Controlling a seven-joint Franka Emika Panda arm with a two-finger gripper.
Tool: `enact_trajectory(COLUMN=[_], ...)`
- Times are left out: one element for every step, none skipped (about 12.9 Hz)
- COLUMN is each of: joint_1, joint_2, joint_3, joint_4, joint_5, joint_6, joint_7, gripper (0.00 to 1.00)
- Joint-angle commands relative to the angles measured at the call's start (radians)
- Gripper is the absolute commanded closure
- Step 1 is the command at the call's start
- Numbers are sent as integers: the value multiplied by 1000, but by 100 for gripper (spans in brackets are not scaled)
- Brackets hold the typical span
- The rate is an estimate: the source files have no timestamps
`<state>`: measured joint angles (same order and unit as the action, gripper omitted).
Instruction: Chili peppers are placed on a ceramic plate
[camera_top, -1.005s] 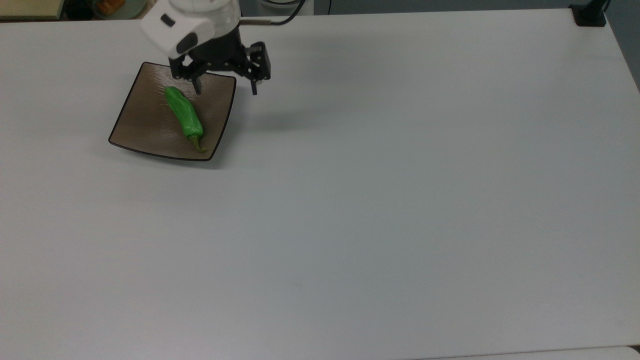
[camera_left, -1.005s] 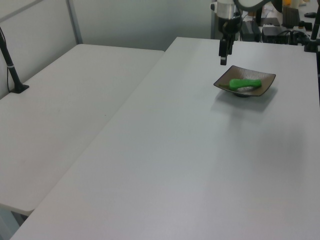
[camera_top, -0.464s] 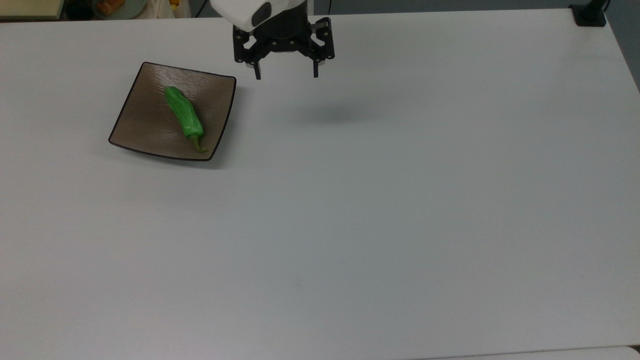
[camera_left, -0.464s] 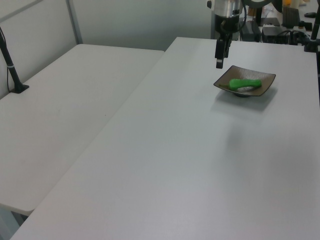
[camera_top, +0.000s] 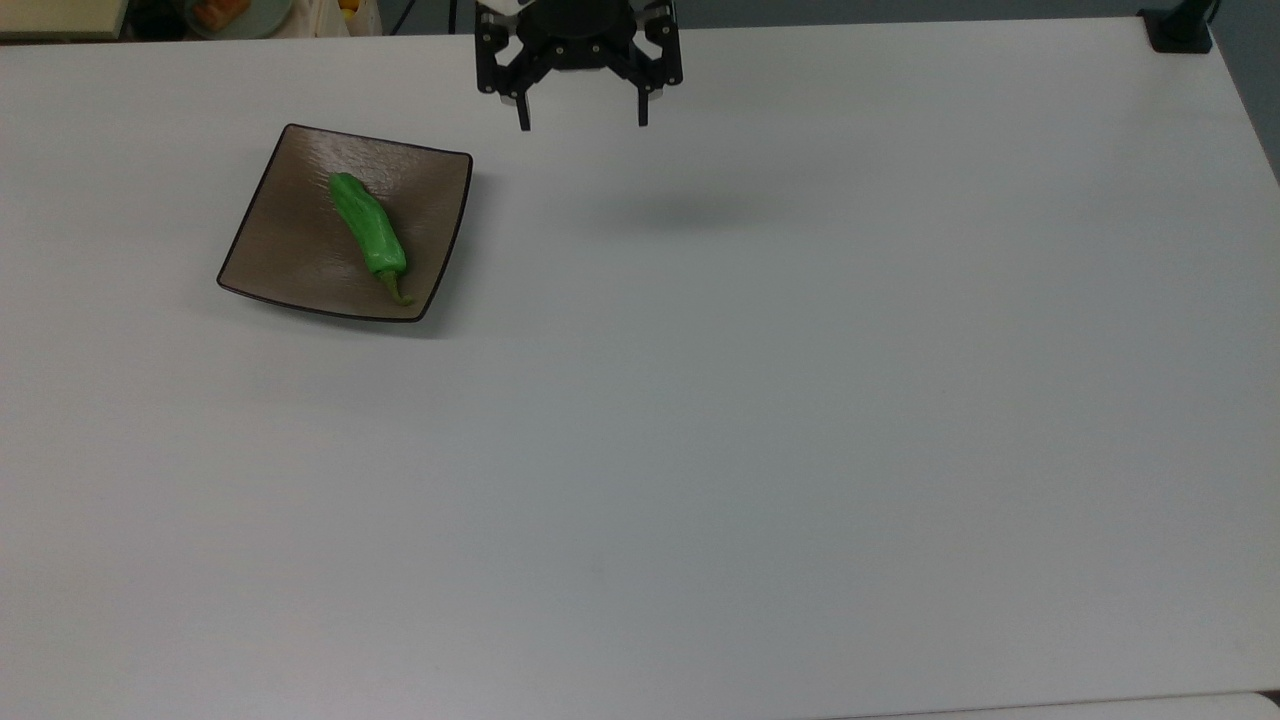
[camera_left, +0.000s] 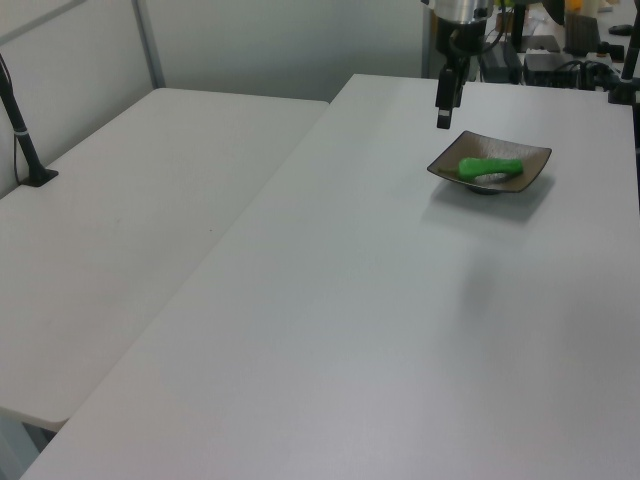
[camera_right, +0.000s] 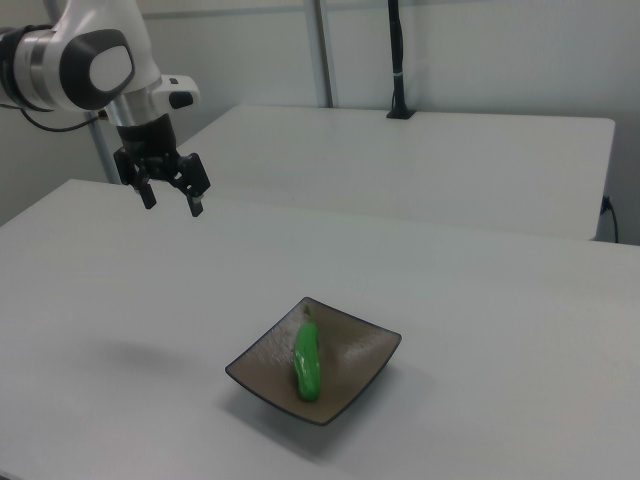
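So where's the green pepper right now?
The pepper lies on the brown plate, toward the top view's upper left of the table, stem pointing down in that picture. The gripper hangs apart from it, to the top view's right.

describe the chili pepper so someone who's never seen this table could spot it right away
On the big white table, find the square brown ceramic plate near the top view's upper left. The chili pepper lies diagonally across it: bright green, glossy, wrinkled, with a thin olive-brown stem pointing toward the top view's lower right. It is the sole green thing there.

arm (camera_top: 575, 15) cut by top view's upper edge; clutter (camera_left: 560, 50) indistinct
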<state>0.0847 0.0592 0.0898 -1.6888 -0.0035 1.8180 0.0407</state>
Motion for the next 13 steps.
enact_trajectory(joint_1=[3, 1, 0, -3, -3, -3, -5, -6, -6, -6, -6, -6, 1], joint_2=[-70, -79, -88, -96, -101, -105, -105, -104, -102, -102, -101, -90, -79], joint_3=[-1, -4, -5, -5, -5, -7, -7, -7, -7, -7, -7, -8, -27], joint_4=[-80, -92, -100, -103, -109, -109, -109, -109, -109, -109, -107, -100, -97], joint_5=[14, 14, 16, 16, 14, 14, 14, 14, 14, 14, 14, 14, 13], joint_6=[-31, -31, -31, -32, -34, -34, -34, -34, -36, -36, -36, -48, -49], joint_7=[-16, -31, -44, -45, -45, -45, -45, -36, -36, -33, -32, -33, -33], gripper=[0, 0, 0, 0, 0, 0, 0, 0, 0, 0, 0, 0, 0])
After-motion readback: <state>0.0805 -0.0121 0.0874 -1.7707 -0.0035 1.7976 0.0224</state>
